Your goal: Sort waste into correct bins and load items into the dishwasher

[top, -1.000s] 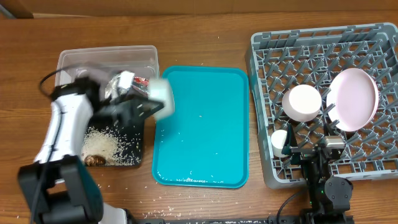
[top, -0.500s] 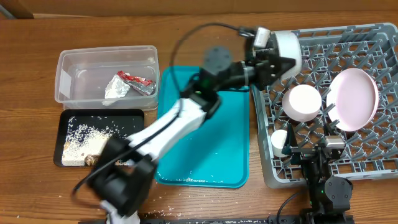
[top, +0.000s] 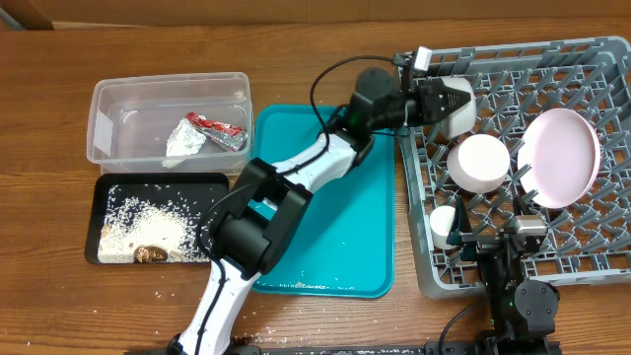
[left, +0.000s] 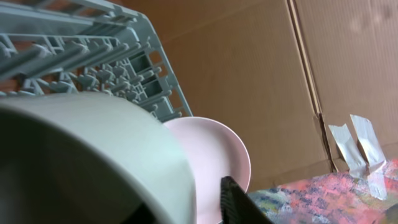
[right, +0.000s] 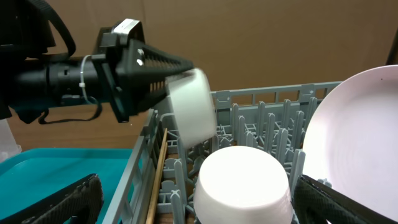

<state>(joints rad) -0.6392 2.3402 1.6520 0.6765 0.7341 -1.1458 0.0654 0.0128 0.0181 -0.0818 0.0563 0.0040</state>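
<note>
My left gripper (top: 441, 99) is shut on a white bowl (top: 459, 106), held on its side over the back left part of the grey dish rack (top: 592, 258). The right wrist view shows that gripper (right: 163, 67) and bowl (right: 194, 107) above the pegs. The bowl (left: 93, 155) fills the lower left of the left wrist view. In the rack are an upturned white bowl (top: 479, 163), a pale pink plate (top: 560, 158) on edge, a small white cup (top: 444, 227) and chopsticks (right: 157, 174). My right gripper (top: 503, 245) is open and empty at the rack's front edge.
The clear tub (top: 118, 104) holds the red wrapper (top: 219, 126) and the white tissue (top: 185, 140). The black tray (top: 212, 187) holds rice (top: 138, 229) and brown bits. The teal tray (top: 325, 197) lies between them and the rack, under my left arm.
My left arm has swung from over the black tray on the left across the teal tray to the rack, carrying the white bowl. The right arm has not moved.
</note>
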